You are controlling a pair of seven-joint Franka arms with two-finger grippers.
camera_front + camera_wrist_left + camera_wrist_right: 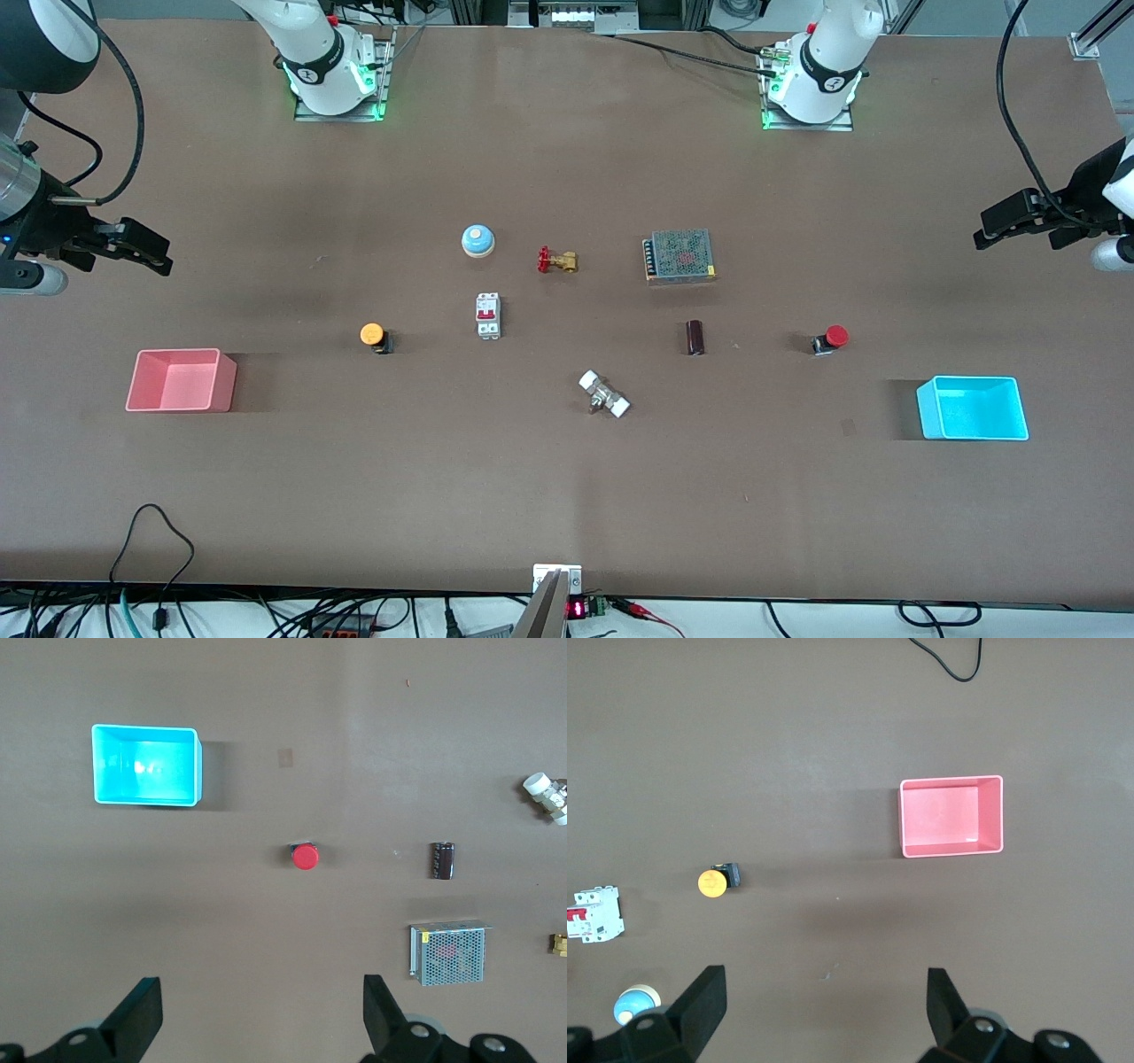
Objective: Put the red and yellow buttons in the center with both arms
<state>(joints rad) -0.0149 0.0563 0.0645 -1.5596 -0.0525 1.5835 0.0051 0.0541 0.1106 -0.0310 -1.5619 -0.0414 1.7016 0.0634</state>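
A: Buttons first. Where?
B: Red button [830,338] sits on the brown table [567,496] toward the left arm's end, standing upright, between the cyan tray [973,408] and a dark cylinder [695,338]. Yellow button [374,336] toward the right arm's end, also standing upright, between the pink tray [181,381] and a white circuit breaker [488,315]. Both well apart from the middle.
A: Grippers?
B: Left gripper [1005,221] is up in the air over the table edge at the left arm's end, fingers [137,1017] spread wide, nothing between them. Right gripper [142,249] is up over the right arm's end, fingers [700,999] spread wide too, holding nothing.
A: Clutter in the middle?
B: Plenty. White-capped metal fitting [604,394] lies about mid-table, nearest the front camera of the group. Farther up there's a blue dome bell [477,240], a red-handled brass valve [557,260] beside it, and a mesh-covered power supply [680,256] farther toward the left arm's end. The breaker lies between the yellow button and the centre; the cylinder lies between the red button and the centre.
A: Trays?
B: Nothing visible inside either one. The left wrist view shows the red button just beside the cyan tray's shadow side, apart from it.
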